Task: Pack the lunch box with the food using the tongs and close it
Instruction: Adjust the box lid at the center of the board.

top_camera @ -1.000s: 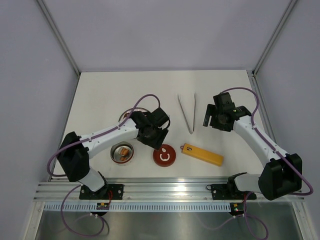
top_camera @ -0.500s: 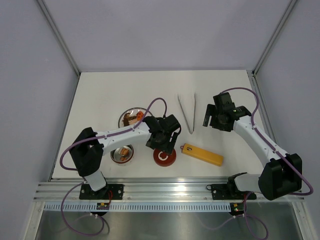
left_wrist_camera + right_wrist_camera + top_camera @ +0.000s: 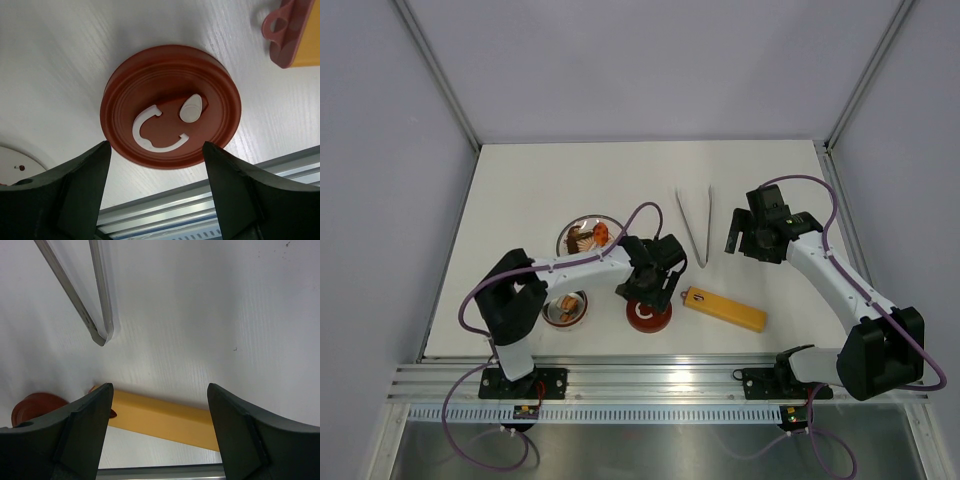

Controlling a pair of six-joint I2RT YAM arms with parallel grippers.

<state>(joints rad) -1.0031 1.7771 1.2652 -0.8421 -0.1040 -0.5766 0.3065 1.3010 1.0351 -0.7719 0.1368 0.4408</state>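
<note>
Though poised low over lid (image 3: pixel 170 107), not gripping yet: left gripper (image 3: pixel 156 150) spread wide, one finger either side of the dark-red disc, nothing pinched. Lid flat on table (image 3: pixel 540 190), white curl mark up, near front edge, between lunch box (image 3: pixel 565 324) on its left and pink end of yellow bar (image 3: pixel 725 308) on its right, apart from both. Lunch box open, some food (image 3: pixel 563 303) already inside; more pieces on silver plate (image 3: pixel 563 240) just behind it. Right gripper (image 3: pixel 159 390) likewise spread and empty, hanging over bare table near joined end of tongs (image 3: pixel 103 300); tongs lying flat, not held. Lid probably light, rigid, low-profile, smooth-rimmed, so likely slippery: best taken across full width at the rim, jaws down close to table, squeezed evenly to avoid tipping. Tongs thin, springy, slick steel, hard to get under when flat: best pinched across both arms around mid-length, away from tips, so the squeeze also works them. Food small, likely soft, easy to crush or drop. Closing probably premature with plate not emptied.
</note>
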